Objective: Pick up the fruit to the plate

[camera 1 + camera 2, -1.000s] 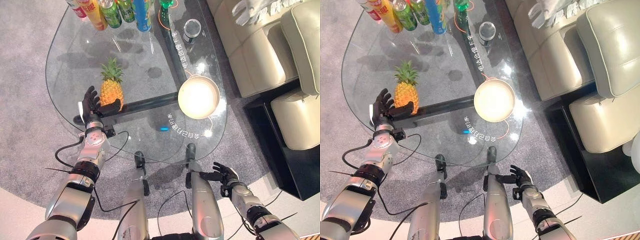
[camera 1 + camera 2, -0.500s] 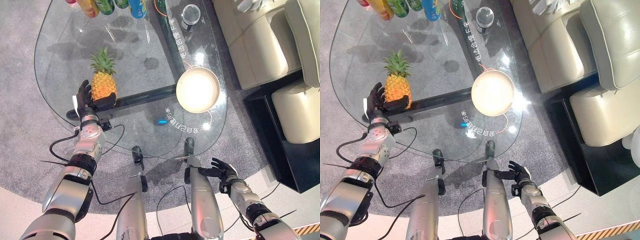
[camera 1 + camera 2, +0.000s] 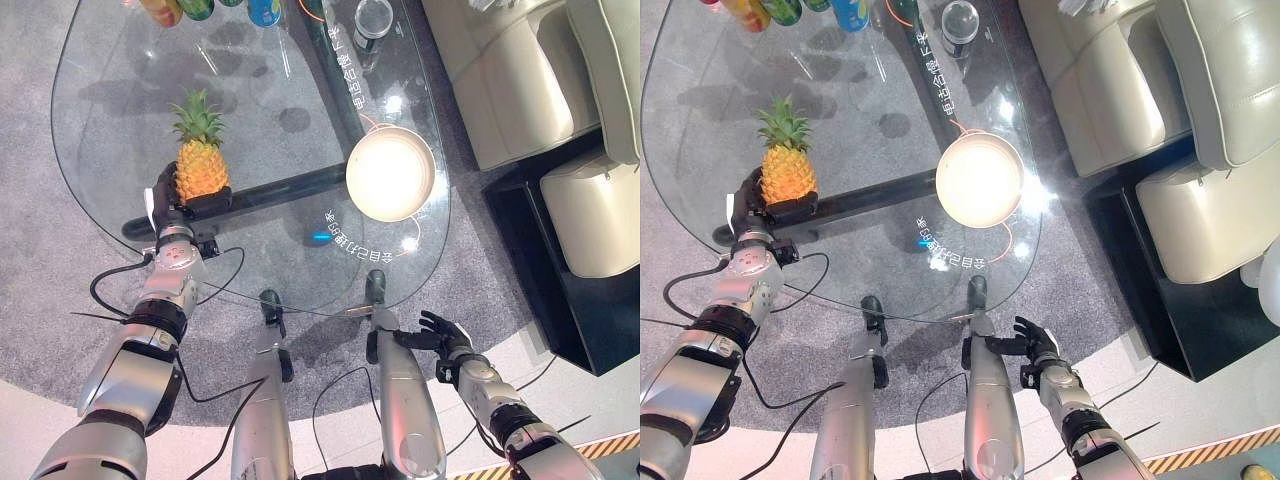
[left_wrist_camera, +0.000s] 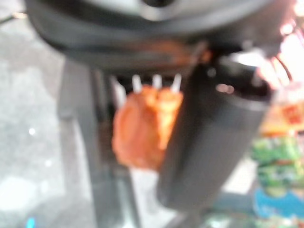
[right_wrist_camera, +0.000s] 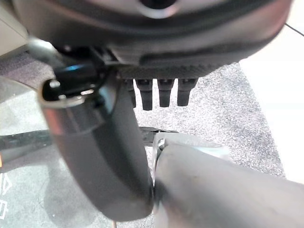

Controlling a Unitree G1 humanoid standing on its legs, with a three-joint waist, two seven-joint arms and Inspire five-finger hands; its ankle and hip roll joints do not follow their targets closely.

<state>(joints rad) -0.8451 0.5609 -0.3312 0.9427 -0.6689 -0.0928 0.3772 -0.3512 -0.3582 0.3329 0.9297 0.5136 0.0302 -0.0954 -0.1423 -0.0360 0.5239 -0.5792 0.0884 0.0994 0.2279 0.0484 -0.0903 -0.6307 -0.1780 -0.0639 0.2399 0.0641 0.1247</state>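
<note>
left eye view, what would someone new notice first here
The pineapple stands upright near the left edge of the glass table, with the left hand open beside its base. To its right sits a round pale plate, bare. The right hand hangs open below the table's near edge.

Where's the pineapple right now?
The pineapple stands upright on the glass table's left side, not yet gripped by the open left hand at its base, left of the plate.

Living-room setting: oval clear-glass coffee table (image 3: pixel 120 110) on grey carpet (image 3: pixel 40 290), cream leather sofa (image 3: pixel 520 80) right, drink cans (image 3: pixel 262 10) far edge.
</note>
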